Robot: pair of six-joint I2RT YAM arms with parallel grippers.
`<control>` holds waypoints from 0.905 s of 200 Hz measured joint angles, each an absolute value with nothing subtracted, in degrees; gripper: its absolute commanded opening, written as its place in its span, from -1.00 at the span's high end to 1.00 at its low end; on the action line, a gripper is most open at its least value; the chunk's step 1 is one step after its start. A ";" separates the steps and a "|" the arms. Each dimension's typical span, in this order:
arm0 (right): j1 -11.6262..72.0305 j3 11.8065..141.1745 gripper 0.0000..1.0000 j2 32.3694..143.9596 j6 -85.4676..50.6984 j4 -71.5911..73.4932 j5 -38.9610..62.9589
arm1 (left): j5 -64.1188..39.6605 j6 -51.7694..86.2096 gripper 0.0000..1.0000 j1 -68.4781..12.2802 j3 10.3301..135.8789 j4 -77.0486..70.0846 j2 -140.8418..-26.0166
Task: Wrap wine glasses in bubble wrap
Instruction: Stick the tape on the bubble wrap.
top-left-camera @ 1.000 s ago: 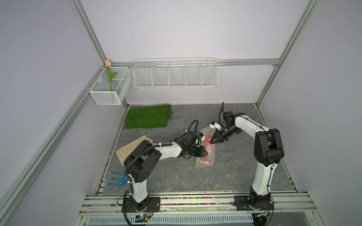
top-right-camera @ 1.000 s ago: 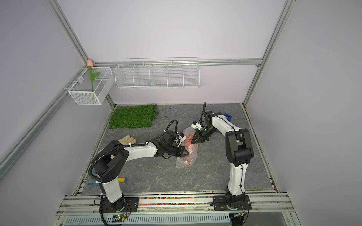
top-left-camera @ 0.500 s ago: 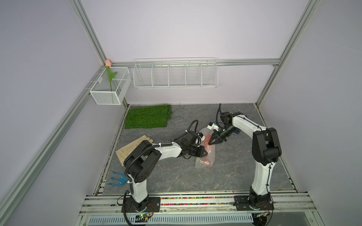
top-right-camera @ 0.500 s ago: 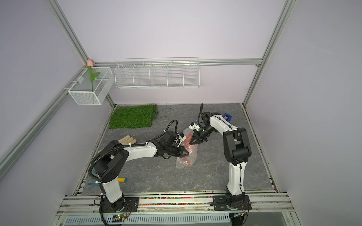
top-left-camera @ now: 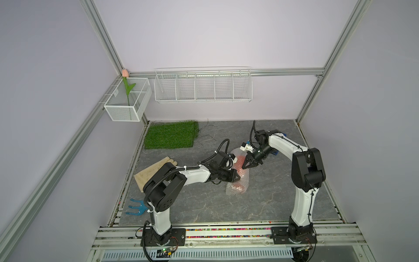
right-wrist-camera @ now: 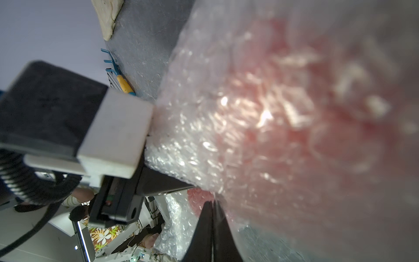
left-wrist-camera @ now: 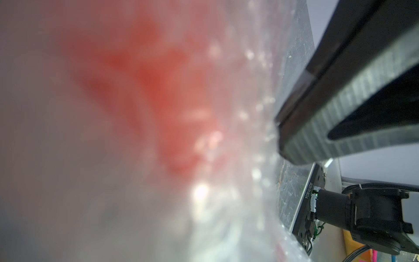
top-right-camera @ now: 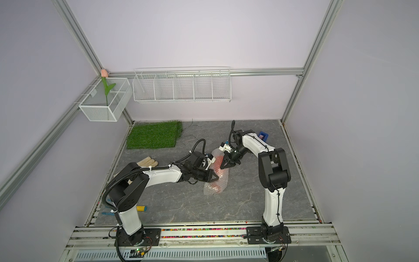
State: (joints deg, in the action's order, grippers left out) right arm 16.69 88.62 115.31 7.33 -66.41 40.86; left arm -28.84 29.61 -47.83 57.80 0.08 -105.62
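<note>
Goblet [top-left-camera: 240, 163] lying in wrap [top-left-camera: 235, 190] mid-table [top-left-camera: 272, 204], axis front-to-back, room all round; left gripper [top-left-camera: 237, 178] pinching wrap, right gripper [top-left-camera: 244, 167] pressed together.

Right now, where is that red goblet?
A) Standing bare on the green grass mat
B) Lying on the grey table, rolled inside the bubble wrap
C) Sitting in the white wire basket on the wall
B: the red goblet shows only as a colour through the bubble wrap, which lies on the grey table between the two arms.
</note>
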 measured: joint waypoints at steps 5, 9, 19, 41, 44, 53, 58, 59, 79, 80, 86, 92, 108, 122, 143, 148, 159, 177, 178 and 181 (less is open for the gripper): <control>16.60 88.62 0.86 115.31 7.29 -66.41 40.62 | -28.84 29.61 0.75 -47.83 57.80 0.08 -105.62; 16.56 88.64 0.86 115.33 7.29 -66.43 40.47 | -28.84 29.61 0.75 -47.83 57.80 0.08 -105.62; 16.40 88.88 0.86 115.46 7.18 -66.43 40.10 | -28.86 29.63 0.75 -47.83 57.80 0.08 -105.62; 16.23 89.56 0.85 116.03 6.83 -66.41 39.83 | -28.93 29.61 0.75 -47.83 57.82 0.08 -105.62; 16.23 89.65 0.84 116.14 6.79 -66.41 39.81 | -28.95 29.63 0.75 -47.83 57.82 0.08 -105.62; 16.23 89.86 0.83 116.40 6.55 -66.37 39.70 | -28.97 29.63 0.75 -47.83 57.82 0.08 -105.62; 16.23 89.95 0.81 116.51 6.39 -66.37 39.59 | -28.99 29.63 0.75 -47.83 57.82 0.08 -105.62; 16.23 90.00 0.82 116.53 6.39 -66.37 39.57 | -28.99 29.63 0.75 -47.83 57.82 0.08 -105.62; 16.23 90.89 0.80 117.10 5.98 -66.63 39.13 | -28.99 29.63 0.75 -47.83 57.82 0.10 -105.62; 16.23 90.94 0.80 117.12 5.98 -66.63 39.13 | -29.02 29.63 0.75 -47.83 57.82 0.08 -105.62; 16.23 91.13 0.79 117.27 5.93 -66.65 39.00 | -29.02 29.63 0.75 -47.83 57.82 0.08 -105.62; 16.23 91.29 0.79 117.36 5.89 -66.78 38.94 | -29.02 29.65 0.75 -47.83 57.82 0.08 -105.62; 16.23 91.79 0.78 117.47 5.76 -67.13 38.76 | -29.02 29.65 0.75 -47.83 57.82 0.08 -105.62; 16.25 92.27 0.72 117.67 5.61 -67.29 38.72 | -29.02 29.67 0.75 -47.83 57.82 0.08 -105.62; 16.36 92.90 0.56 117.91 5.19 -67.85 38.57 | -29.02 29.69 0.75 -47.83 57.80 0.08 -105.60; 16.40 93.03 0.51 117.93 5.17 -68.03 38.52 | -29.02 29.69 0.75 -47.83 57.80 0.08 -105.62; 16.53 93.32 0.40 117.93 4.89 -68.38 38.39 | -29.02 29.69 0.75 -47.83 57.80 0.05 -105.60; 16.75 93.73 0.23 117.93 4.38 -68.86 38.13 | -29.02 29.71 0.75 -47.83 57.80 0.03 -105.60; 16.78 93.76 0.22 117.93 4.36 -68.90 38.11 | -29.02 29.74 0.75 -47.83 57.80 0.05 -105.62; 16.80 93.82 0.21 117.93 4.56 -68.99 37.95 | -29.02 29.76 0.75 -47.83 57.80 0.03 -105.60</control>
State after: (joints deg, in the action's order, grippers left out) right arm 16.80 93.82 117.93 4.56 -68.99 37.95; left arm -29.02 29.76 -47.83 57.80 0.03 -105.60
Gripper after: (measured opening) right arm 0.364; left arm 0.125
